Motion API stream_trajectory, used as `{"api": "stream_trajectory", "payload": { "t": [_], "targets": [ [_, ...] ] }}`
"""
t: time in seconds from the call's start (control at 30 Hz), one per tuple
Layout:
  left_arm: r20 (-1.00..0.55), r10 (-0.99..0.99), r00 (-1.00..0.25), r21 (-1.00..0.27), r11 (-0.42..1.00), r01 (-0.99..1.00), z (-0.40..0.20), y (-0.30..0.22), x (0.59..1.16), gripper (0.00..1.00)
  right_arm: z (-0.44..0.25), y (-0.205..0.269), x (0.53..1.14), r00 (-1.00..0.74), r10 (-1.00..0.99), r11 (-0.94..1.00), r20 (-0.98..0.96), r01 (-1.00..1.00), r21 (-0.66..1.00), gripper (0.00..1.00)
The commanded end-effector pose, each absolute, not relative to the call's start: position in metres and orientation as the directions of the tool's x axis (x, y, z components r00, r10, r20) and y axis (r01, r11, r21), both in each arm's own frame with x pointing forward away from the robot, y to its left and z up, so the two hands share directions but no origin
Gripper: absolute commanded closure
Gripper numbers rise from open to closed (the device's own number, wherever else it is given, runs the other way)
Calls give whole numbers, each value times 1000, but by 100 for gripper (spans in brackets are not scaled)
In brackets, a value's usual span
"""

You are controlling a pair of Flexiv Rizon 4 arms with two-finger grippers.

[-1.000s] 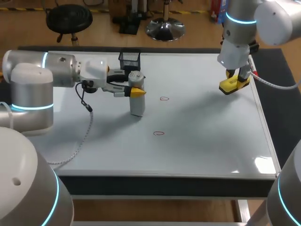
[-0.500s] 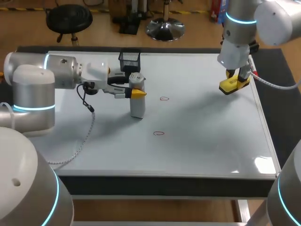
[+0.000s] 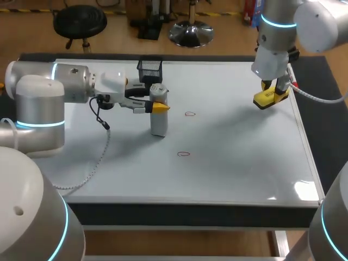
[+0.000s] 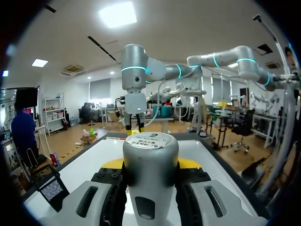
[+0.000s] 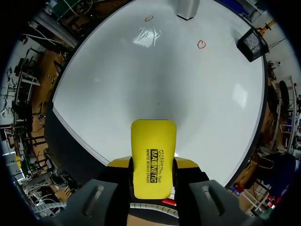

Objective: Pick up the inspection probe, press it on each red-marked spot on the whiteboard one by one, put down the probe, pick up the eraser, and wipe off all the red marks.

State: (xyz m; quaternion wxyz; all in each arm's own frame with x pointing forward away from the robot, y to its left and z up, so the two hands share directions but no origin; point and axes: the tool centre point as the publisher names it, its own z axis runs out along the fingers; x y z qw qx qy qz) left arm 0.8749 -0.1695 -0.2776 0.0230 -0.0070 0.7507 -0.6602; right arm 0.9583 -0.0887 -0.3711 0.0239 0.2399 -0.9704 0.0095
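**Inspection probe** [image 3: 158, 124]: grey cylinder, upright, on the left half of the whiteboard [image 3: 239, 157]. It stands apart from both red marks, the far one [image 3: 190, 114] and the near one [image 3: 184, 154]. Whether its base touches the board cannot be told.
**Left tool** [image 3: 155, 103]: fingers clamped on the probe's upper body from two sides.
**Eraser** [image 3: 270, 98]: yellow, near the board's right edge.
**Right tool** [image 5: 153, 164]: gripping the eraser between both fingers.
**Mesh holder** [image 3: 150, 69]: black, at the far edge behind the probe.
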Motion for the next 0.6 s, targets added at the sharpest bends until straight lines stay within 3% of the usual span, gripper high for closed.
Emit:
{"api": "stream_trajectory", "payload": {
  "t": [0.03, 0.6],
  "targets": [
    [-30, -42, -999, -991, 128, 24, -278, -170, 876, 100, -370, -89, 959, -883, -467, 884, 53, -468, -9, 100],
    [-37, -63, -997, -994, 109, 30, -271, -166, 877, 100, -370, -89, 959, -883, -467, 884, 53, -468, -9, 100]
  ]
}}
